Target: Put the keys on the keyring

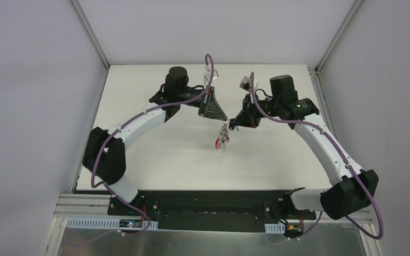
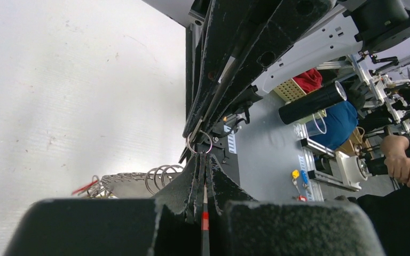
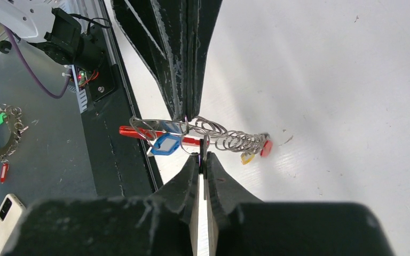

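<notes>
1. White table [image 1: 165, 160], grey walls around.
2. Left end effector [image 1: 222, 118] is clenched on the keyring [image 1: 223, 136], held in the air above mid-table.
3. Right end effector [image 1: 231, 126] is pinched nearly closed; grip unclear.
4. Coloured-head keys [image 3: 166, 144] dangle from it.

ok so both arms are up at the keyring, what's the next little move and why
Probably nudge the right jaws slightly toward the left jaws to work the dark-headed key onto the keyring: both jaws look shut, tip to tip at that ring, other keys already hanging.
</notes>
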`<state>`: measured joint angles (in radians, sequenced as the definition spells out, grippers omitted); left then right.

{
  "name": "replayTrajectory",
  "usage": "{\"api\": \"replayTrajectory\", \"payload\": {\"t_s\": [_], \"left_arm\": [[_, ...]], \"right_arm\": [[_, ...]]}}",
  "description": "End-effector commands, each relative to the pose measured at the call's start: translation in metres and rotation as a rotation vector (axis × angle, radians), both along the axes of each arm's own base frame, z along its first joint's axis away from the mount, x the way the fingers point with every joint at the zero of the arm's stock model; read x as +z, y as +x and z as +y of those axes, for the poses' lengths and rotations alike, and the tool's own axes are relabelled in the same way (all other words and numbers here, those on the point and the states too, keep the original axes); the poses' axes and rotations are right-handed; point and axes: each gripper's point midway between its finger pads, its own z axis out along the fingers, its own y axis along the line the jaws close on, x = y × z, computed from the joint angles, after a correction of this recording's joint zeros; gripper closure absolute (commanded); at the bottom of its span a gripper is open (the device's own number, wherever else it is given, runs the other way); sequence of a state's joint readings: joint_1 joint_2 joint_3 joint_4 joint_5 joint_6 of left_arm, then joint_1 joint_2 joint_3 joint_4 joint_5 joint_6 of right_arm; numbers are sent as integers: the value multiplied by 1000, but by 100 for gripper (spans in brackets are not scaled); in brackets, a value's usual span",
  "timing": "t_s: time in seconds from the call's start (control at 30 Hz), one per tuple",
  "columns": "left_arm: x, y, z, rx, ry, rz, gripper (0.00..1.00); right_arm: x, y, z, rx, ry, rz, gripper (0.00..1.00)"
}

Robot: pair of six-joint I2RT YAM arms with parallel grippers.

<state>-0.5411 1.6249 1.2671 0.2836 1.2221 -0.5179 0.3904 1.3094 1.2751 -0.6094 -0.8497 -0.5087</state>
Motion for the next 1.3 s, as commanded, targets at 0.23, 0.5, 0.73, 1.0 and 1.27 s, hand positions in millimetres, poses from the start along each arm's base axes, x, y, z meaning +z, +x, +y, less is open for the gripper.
{"api": "replayTrajectory", "payload": {"t_s": [0.23, 0.5, 0.73, 1.0, 1.27], "left_arm": [[18, 2, 3, -16, -15, -104, 100], [18, 2, 2, -14, -13, -101, 100], [14, -1, 2, -26, -8, -95, 100], [7, -5, 5, -40, 9, -98, 100], [7, -11, 7, -62, 2, -107, 100]], "right_arm": [[23, -12, 11, 83, 54, -29, 97], [18, -15, 16, 107, 48, -14, 97], [21, -9, 19, 93, 47, -20, 98], [23, -4, 16, 63, 35, -34, 99], [25, 2, 12, 29, 26, -45, 99]]}}
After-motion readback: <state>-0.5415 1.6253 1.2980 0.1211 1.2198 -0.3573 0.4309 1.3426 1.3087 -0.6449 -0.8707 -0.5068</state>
